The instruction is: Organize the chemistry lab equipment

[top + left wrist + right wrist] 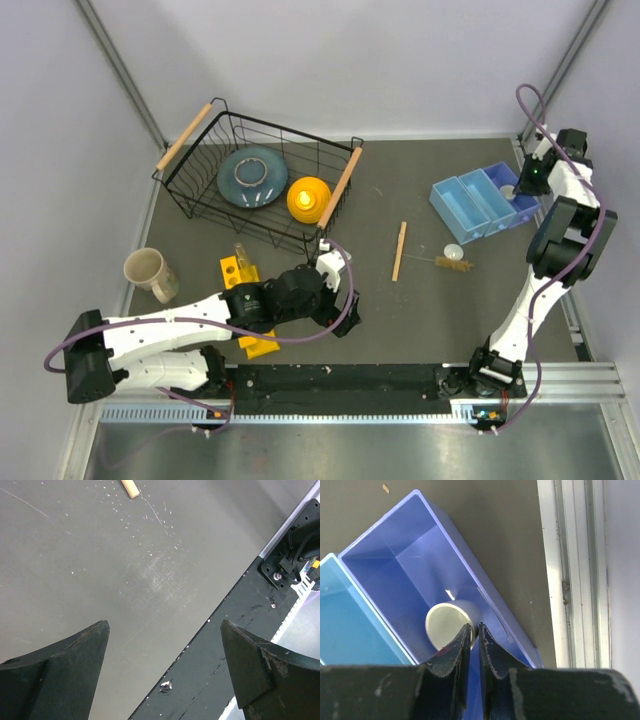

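Observation:
My right gripper is shut on the rim of a small white round piece, holding it inside the dark blue bin. In the top view this gripper is over that bin. A thin pale wooden stick lies mid-table, and its end shows in the left wrist view. A small brown brush lies beside a second white round piece. A slim clear tube stands in a yellow rack. My left gripper is open and empty above the bare table.
A black wire basket at the back left holds a blue-grey plate and a yellow dome. A beige mug lies at the left. A light blue bin adjoins the dark blue one. A black base rail runs along the near edge.

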{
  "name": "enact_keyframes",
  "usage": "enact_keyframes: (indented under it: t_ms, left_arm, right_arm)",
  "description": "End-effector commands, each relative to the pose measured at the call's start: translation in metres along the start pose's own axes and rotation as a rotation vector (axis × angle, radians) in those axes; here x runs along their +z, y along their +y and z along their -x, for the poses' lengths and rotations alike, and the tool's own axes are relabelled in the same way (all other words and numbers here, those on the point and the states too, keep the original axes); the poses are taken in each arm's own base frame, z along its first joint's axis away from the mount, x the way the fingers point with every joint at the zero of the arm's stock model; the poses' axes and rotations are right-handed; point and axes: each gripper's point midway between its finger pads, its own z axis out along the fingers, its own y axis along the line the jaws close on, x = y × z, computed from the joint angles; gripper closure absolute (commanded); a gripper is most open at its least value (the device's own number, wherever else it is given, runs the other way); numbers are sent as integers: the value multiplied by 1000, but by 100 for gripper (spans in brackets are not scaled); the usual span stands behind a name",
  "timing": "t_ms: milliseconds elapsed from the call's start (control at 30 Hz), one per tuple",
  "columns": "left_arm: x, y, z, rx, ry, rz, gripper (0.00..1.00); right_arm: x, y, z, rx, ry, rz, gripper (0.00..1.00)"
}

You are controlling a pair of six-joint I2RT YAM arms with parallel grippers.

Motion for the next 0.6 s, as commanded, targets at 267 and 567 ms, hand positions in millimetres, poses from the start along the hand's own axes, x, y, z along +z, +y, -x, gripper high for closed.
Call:
enact_keyframes:
  t_ms: [267, 567]
  left_arm:
    - [-19, -19, 23, -26, -52, -75, 1]
    - [-34, -14, 22, -22, -60, -67, 1]
  right_arm:
    - [-12, 4, 12, -77, -33, 29, 69]
    - [-76, 12, 45, -211, -157, -1, 57]
